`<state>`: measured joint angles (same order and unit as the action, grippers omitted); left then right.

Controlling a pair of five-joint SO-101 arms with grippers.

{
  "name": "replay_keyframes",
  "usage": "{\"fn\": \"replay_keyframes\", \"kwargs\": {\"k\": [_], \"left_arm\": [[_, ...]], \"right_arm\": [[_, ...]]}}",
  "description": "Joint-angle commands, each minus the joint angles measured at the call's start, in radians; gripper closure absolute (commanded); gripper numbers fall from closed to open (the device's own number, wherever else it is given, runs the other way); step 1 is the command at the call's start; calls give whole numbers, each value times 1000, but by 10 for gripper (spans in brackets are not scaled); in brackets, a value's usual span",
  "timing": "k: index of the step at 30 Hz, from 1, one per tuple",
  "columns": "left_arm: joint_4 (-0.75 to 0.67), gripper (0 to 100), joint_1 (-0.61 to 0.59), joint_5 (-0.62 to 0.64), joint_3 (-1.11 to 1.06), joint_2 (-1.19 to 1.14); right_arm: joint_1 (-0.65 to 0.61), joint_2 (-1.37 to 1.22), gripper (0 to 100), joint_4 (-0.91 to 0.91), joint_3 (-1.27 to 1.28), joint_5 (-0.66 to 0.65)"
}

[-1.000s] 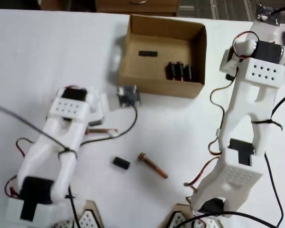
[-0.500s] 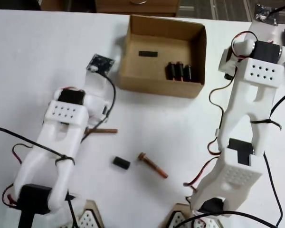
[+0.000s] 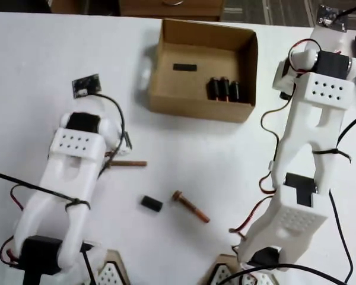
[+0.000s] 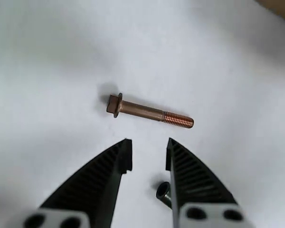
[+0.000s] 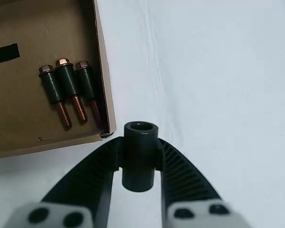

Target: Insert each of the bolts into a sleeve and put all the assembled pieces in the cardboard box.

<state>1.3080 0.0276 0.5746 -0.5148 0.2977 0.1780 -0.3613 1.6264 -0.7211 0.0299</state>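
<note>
Left gripper [image 4: 148, 143], narrowly parted, sits just short of a bolt [image 4: 149, 112], a loose sleeve [image 4: 162, 192] beside one finger. Right gripper [image 5: 138, 148] clamps a second sleeve [image 5: 139, 166] near the box [image 5: 104, 95] holding three assembled pieces [image 5: 69, 90]

We see a white worktop [image 3: 29, 53] under soft, even light. Beyond its far edge stands 1 piece of brown wooden furniture [image 3: 166, 7], beside it some grey floor [image 3: 273, 9].
</note>
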Motion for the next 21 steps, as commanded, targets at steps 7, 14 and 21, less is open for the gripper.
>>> {"fn": "replay_keyframes", "kwargs": {"k": [7, 14, 21], "left_arm": [[-43, 857, 48, 230, 12, -11], [-107, 857, 0, 336, 13, -183], [-101, 857, 2, 336, 27, -221]], "right_arm": [[-45, 74, 979, -8, -15, 2], [-128, 76, 979, -15, -18, 2], [-134, 70, 979, -28, -89, 2]]}}
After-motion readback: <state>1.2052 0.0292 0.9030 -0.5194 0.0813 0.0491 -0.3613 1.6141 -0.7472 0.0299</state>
